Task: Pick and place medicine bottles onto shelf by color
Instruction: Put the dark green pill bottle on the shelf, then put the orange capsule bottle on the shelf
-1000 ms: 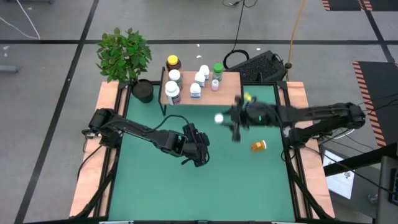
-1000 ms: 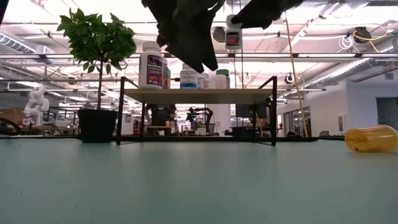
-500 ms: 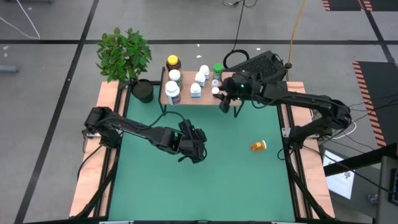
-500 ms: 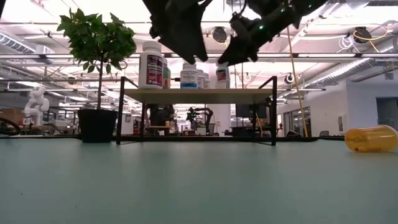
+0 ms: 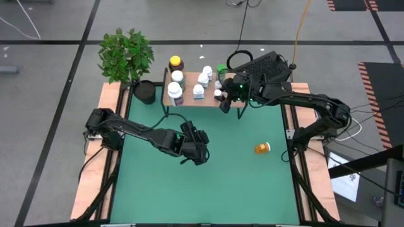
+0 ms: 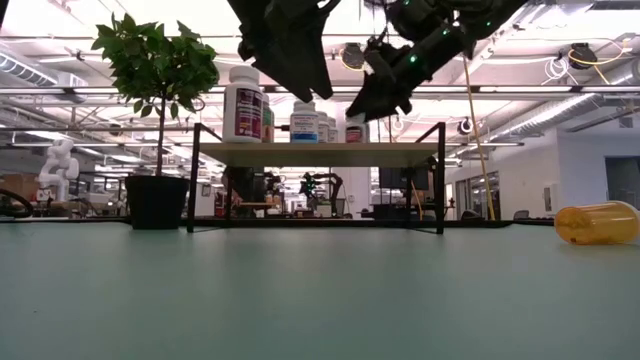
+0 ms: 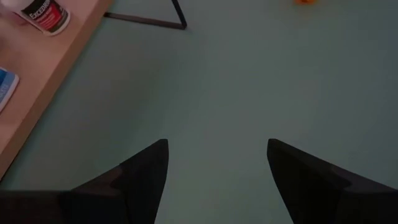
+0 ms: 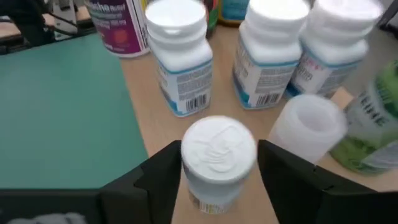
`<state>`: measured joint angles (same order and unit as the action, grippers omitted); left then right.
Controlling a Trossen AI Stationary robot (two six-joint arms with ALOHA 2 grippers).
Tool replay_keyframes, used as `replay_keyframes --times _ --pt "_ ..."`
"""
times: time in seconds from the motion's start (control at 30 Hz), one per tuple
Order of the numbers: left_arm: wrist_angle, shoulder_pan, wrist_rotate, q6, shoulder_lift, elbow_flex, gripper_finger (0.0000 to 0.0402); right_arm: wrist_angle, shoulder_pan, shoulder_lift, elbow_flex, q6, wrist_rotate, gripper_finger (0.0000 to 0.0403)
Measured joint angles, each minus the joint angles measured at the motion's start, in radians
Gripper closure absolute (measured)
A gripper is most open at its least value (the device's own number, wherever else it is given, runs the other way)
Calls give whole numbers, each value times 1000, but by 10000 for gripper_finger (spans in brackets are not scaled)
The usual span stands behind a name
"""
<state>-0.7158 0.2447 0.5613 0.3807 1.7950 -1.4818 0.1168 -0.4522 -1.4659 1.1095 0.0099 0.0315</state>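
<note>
From above, the right gripper point(image 5: 222, 101) is covering most of the white bottle point(image 8: 217, 159) it is letting go of on the shelf point(image 5: 231, 81). The labels on the bottles behind it are reading too small.

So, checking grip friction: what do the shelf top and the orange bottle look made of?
Shelf top: light matte wood, going by its pale tan, glare-free surface. Orange bottle: likely smooth translucent plastic, since light glows through it.
</note>
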Motion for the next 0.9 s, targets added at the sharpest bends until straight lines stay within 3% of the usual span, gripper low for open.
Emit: replay_keyframes --times 0.23,0.43,0.7,0.9 --pt "-51 1 4 31 0 0 128 62 9 118 0 -23 -1 147" --pt "-112 8 80 78 0 0 128 365 77 311 0 57 -20 132" --pt "-3 12 69 69 43 -1 128 881 304 429 -1 231 -63 152" --pt "12 11 58 32 82 1 128 986 504 449 -108 416 -82 166"
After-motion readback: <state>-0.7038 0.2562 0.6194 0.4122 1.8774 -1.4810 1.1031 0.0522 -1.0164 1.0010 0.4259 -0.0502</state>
